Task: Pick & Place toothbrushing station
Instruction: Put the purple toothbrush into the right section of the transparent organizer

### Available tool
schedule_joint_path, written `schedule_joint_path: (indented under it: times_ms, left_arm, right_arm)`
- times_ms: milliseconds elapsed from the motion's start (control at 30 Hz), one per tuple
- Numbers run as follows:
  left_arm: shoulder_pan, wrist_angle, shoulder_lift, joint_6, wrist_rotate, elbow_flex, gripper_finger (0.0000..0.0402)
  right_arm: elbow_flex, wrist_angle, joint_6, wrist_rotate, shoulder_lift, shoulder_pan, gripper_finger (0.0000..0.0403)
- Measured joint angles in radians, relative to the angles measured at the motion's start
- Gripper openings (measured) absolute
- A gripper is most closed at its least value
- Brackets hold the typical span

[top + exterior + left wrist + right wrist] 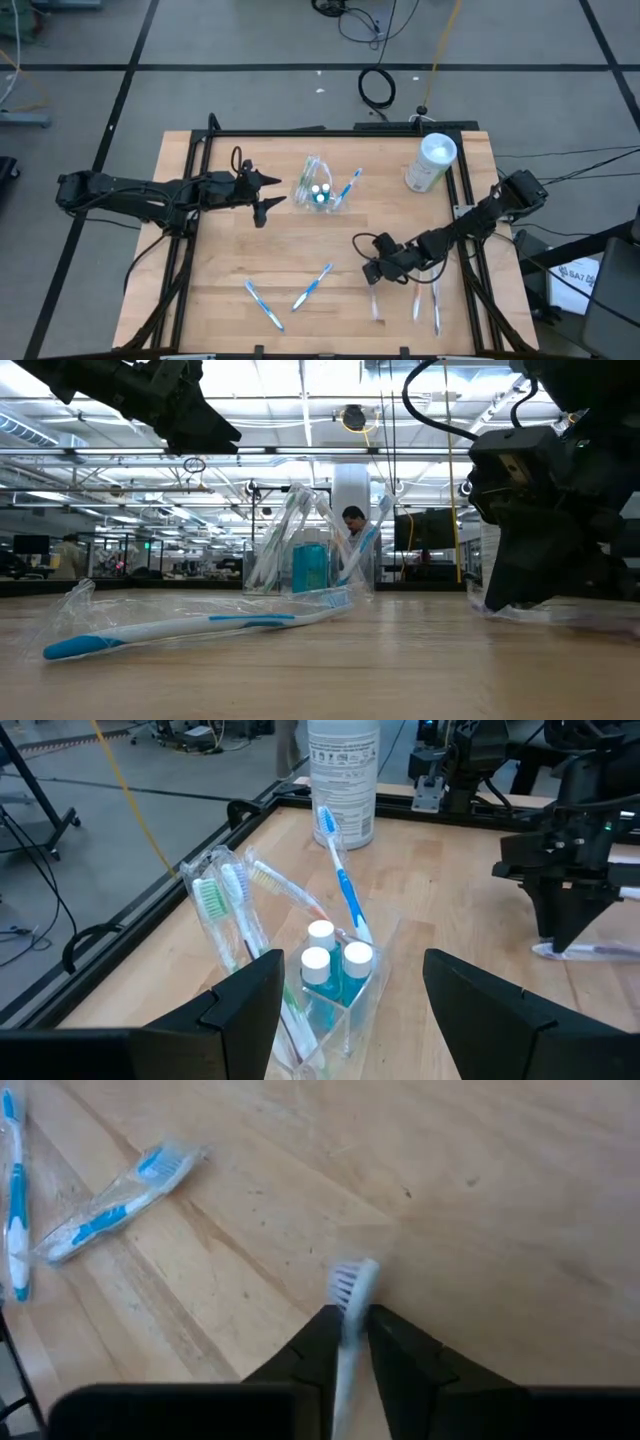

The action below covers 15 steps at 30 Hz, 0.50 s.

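The toothbrushing station (320, 190), a small clear container, stands on the table at centre with several toothbrushes and small white-capped bottles (330, 965) in it. My left gripper (272, 193) hangs open just left of it, above the table, touching nothing. My right gripper (373, 272) is low over the table's near right part and shut on a white toothbrush (352, 1280). The brush's bristled head sticks out past the fingertips. Beside it lie two more wrapped toothbrushes (425, 300). My right gripper pinches the toothbrush's neck (349, 1308), just behind the bristled head, between its two fingers (322, 1335). The fingers slant down at the table from the right. The handle runs back between the fingers. Whether the brush is clear of the table, I cannot tell.
A white cylindrical canister (432, 162) stands at the far right corner. Two blue-and-white wrapped toothbrushes (265, 305) (312, 287) lie near the front edge at centre-left. A black frame rail (190, 230) edges the wooden table.
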Motion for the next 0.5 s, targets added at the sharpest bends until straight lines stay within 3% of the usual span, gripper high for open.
schedule_joint_path:
  times_ms: [233,500]
  left_arm:
    - [0.000,0.000,0.000,0.003,0.000,0.000,0.0248]
    - [0.000,0.000,0.000,0.002,0.000,0.000,0.0248]
  right_arm:
    - [-0.004,0.092,-0.115,0.002,0.003,-0.024,0.0027]
    - [-0.003,0.478,-0.495,0.001,0.002,-0.140,0.0026]
